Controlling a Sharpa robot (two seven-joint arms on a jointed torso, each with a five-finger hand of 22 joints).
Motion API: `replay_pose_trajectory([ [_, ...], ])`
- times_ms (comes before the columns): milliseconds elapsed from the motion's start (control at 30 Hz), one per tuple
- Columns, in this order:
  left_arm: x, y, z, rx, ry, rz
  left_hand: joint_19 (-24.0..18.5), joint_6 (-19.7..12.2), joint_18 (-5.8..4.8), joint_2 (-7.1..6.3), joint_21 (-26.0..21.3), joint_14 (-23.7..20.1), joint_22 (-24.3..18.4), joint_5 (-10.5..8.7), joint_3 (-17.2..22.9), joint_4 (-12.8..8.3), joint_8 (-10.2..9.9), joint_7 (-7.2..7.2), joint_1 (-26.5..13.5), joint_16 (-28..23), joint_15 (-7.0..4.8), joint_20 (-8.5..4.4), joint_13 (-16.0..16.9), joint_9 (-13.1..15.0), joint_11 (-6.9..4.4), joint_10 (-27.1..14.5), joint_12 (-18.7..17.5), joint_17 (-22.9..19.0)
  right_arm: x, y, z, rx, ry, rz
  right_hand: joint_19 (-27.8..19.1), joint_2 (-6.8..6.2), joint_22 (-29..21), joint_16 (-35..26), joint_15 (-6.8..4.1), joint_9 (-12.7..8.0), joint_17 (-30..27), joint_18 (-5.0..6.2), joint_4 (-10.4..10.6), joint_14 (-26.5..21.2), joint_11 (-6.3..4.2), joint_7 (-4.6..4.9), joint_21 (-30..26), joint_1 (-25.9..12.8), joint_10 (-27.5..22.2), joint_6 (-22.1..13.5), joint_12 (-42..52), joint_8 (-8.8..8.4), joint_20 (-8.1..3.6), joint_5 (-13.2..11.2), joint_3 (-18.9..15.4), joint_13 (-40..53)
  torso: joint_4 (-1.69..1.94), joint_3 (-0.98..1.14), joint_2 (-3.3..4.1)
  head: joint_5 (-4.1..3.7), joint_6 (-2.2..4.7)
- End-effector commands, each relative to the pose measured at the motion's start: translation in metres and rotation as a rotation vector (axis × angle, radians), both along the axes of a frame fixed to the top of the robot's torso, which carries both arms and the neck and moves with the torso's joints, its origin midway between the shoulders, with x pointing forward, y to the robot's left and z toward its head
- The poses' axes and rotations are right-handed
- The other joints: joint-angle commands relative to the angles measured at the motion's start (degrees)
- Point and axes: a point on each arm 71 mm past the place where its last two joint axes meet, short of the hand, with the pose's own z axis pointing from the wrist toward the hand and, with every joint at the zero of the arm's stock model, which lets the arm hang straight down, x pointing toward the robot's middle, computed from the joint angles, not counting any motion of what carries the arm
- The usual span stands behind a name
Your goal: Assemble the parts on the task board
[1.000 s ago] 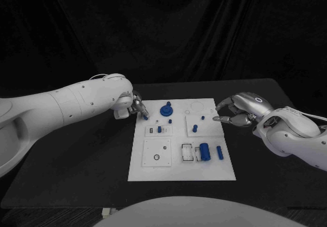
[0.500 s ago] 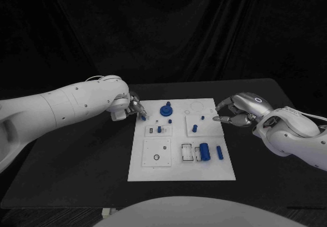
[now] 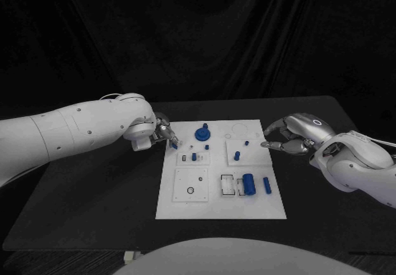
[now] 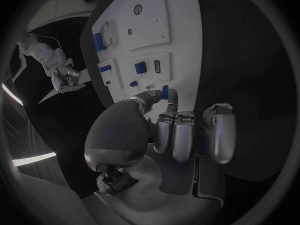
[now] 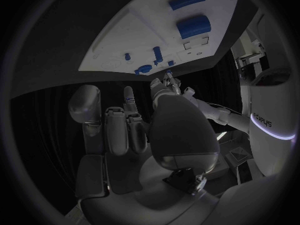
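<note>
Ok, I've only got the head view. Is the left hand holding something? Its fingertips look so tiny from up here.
Observer: Yes. In the left wrist view the left hand pinches a small blue part between its thumb and a finger, over the task board.
Operator: And has the right hand got one too?
Observer: No. In the right wrist view the right hand has nothing between its thumb and fingers.
</note>
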Motion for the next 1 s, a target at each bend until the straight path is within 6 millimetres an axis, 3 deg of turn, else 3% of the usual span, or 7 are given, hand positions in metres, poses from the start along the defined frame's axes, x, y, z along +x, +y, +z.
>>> replay_pose_trajectory([
  [33, -0.004, -0.005, 0.003, -0.007, -0.013, 0.006, 0.4, 1.6, -0.35, 0.27, 0.2, 6.1, 12.1, -0.25, 3.5, -2.8, 0.1, -1.38, -0.7, 0.2, -0.46, -0.32, 15.0, 0.0, -0.53, 6.1, 0.2, 15.1, -0.001, -0.001, 0.0, 0.011, -0.004, -0.01, 0.0, 0.47, 6.9, -0.4, 0.44, -0.1, 6.1, 0.28, -0.2, 4.1, 0.39, 0.09, -0.2, 0.0, 6.2, 0.4, 0.1, -0.22, 0.29, 0.3, 0.1, 15.1, 0.02, 0.1, -0.01, -0.07, -0.01],
  [200, -0.01, -0.012, 0.003, -0.023, -0.015, -0.013, 0.4, 1.6, -0.35, 0.31, 0.2, 6.1, 12.1, -0.79, 3.8, -2.7, 0.0, -1.4, -1.0, 0.2, -0.5, -0.37, 15.0, -0.1, -0.55, 6.1, 0.2, 15.1, -0.003, -0.002, 0.0, 0.014, -0.004, -0.011, 0.0, 0.47, 6.9, -0.4, 0.44, -0.1, 6.1, 0.28, -0.2, 4.1, 0.39, 0.09, -0.2, 0.0, 6.2, 0.4, 0.1, -0.22, 0.29, 0.3, 0.1, 15.1, 0.23, 0.2, 0.01, -0.24, -0.01],
  [467, -0.017, -0.021, -0.002, -0.039, -0.004, -0.039, 0.3, 1.6, -0.34, 0.3, 0.2, 6.1, 12.1, -0.84, 3.8, -2.7, -0.1, -1.4, -1.0, 0.2, -0.5, -0.37, 15.0, -0.1, -0.55, 6.1, 0.2, 15.1, -0.004, -0.003, -0.001, 0.015, -0.003, -0.009, 0.0, 0.43, 6.9, -0.4, 0.44, -0.1, 6.1, 0.28, -0.2, 4.1, 0.38, 0.09, -0.2, 0.0, 6.2, 0.5, 0.1, -0.21, 0.29, 0.3, 0.1, 15.1, 0.03, -0.12, 0.27, 0.39, -0.01],
  [600, -0.018, -0.023, -0.005, -0.042, -0.001, -0.04, 0.2, 1.5, -0.3, 0.27, 0.0, 6.1, 12.0, -0.92, 3.9, -2.7, -0.1, -1.4, -1.1, 0.2, -0.5, -0.38, 15.0, -0.1, -0.53, 6.1, 0.2, 15.1, -0.003, -0.003, -0.001, 0.016, -0.005, -0.009, 0.0, 0.4, 6.9, -0.4, 0.44, -0.1, 6.1, 0.29, -0.3, 4.1, 0.38, 0.08, -0.2, 0.0, 6.2, 0.5, 0.1, -0.2, 0.29, 0.3, 0.1, 15.1, 0.12, -0.17, 0.34, 0.26, -0.01],
  [800, -0.019, -0.024, -0.009, -0.042, 0.007, -0.044, 0.2, 1.5, -0.29, 0.3, 0.0, 6.1, 12.0, -0.92, 3.9, -2.7, -0.1, -1.4, -1.1, 0.2, -0.5, -0.38, 15.0, -0.1, -0.53, 6.1, 0.2, 15.1, -0.003, -0.004, -0.001, 0.014, -0.004, -0.011, 0.0, 0.39, 6.9, -0.4, 0.44, -0.1, 6.1, 0.28, -0.3, 4.1, 0.38, 0.08, -0.2, 0.1, 6.2, 0.5, 0.1, -0.2, 0.29, 0.3, 0.1, 15.1, 0.14, -0.11, 0.33, 0.25, -0.01],
  [1000, -0.021, -0.025, -0.015, -0.044, 0.017, -0.044, 0.2, 1.5, -0.28, 0.34, -0.1, 6.1, 12.0, -0.91, 4.0, -2.6, -0.2, -1.4, -1.1, 0.2, -0.49, -0.38, 15.0, -0.1, -0.53, 6.1, 0.2, 15.1, -0.003, -0.004, -0.002, 0.014, -0.004, -0.01, 0.0, 0.39, 6.9, -0.4, 0.44, -0.1, 6.1, 0.28, -0.3, 4.1, 0.38, 0.08, -0.2, 0.1, 6.2, 0.5, 0.1, -0.2, 0.29, 0.3, 0.1, 15.1, -0.07, -0.01, 0.25, 0.52, -0.01],
])
